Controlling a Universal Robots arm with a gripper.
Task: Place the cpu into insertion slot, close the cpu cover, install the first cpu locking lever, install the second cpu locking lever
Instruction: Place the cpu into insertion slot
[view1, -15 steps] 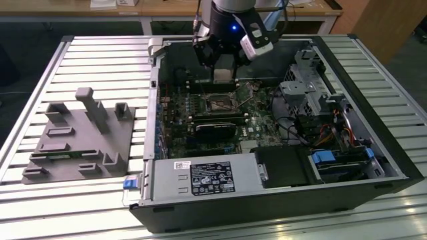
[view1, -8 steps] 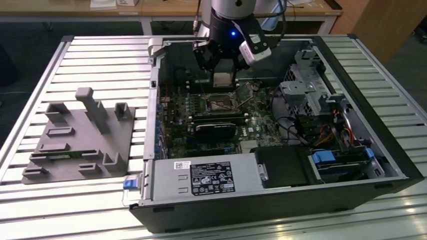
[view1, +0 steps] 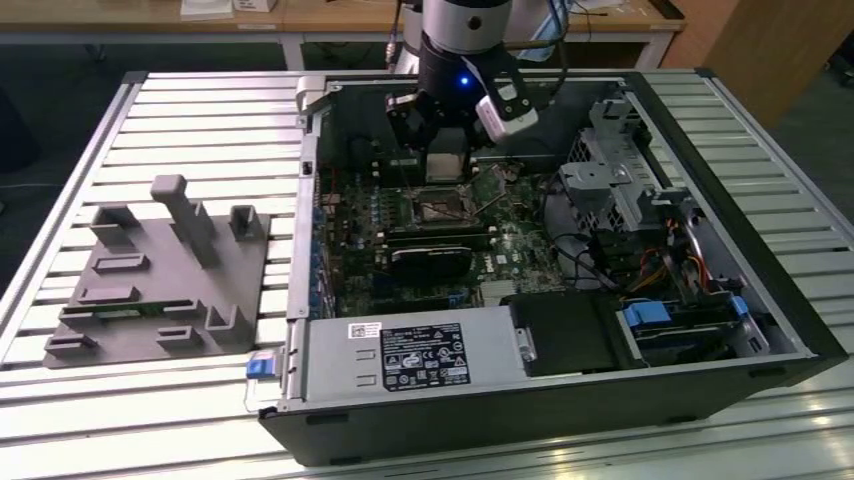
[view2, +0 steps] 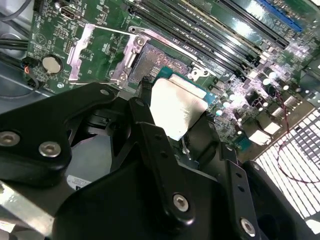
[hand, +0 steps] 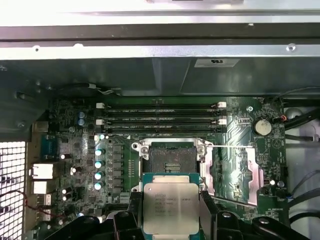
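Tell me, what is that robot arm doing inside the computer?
The robot's gripper is holding the cpu, a small silvery square chip, over the motherboard inside the open computer case. The insertion slot close by is bare, and the cpu cover is swung open beside it. So the chip is not in its slot yet.

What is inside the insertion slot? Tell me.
The insertion slot shows a bare dark contact bed. The cpu, held by the gripper, hides its nearest edge in the first wrist view.
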